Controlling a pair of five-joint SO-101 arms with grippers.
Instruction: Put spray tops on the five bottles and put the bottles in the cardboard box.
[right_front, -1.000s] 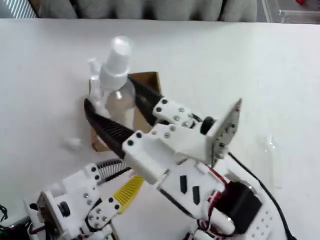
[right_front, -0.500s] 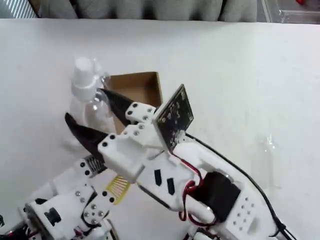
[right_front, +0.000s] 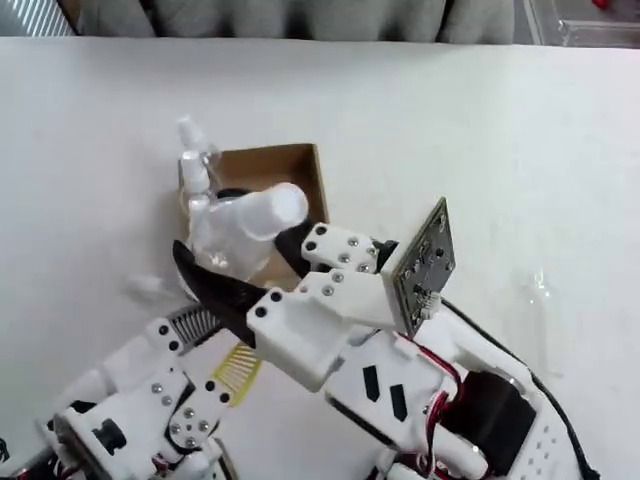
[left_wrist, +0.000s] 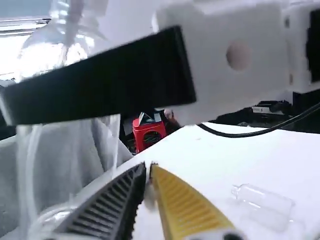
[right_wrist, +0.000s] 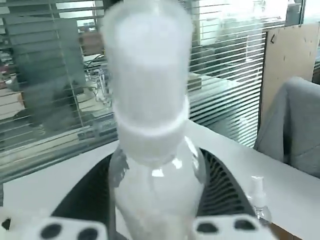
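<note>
My right gripper (right_front: 238, 258) is shut on a clear bottle (right_front: 232, 228) with a white spray top (right_front: 280, 208). It holds the bottle tilted over the open cardboard box (right_front: 285, 165). In the right wrist view the bottle (right_wrist: 152, 185) stands between the black fingers (right_wrist: 82, 197), cap (right_wrist: 147, 65) on. At the box's left side stands another bottle with a spray top (right_front: 194, 160), seen too as a capped bottle (right_wrist: 257, 197). My left gripper (right_front: 222, 342) sits low beside the box, and its black and yellow fingers (left_wrist: 180, 205) are shut on nothing. A bare clear bottle (left_wrist: 262, 200) lies on the table.
A small white piece (right_front: 146, 287) lies on the table left of the box. The right arm's body (right_front: 400, 370) covers the near middle of the table. A faint clear bottle (right_front: 541, 285) lies at the right. The white tabletop (right_front: 450, 110) stretches behind the box.
The right gripper swung the bottle from left of the box back over it and tipped it sideways. The left arm hardly moved.
</note>
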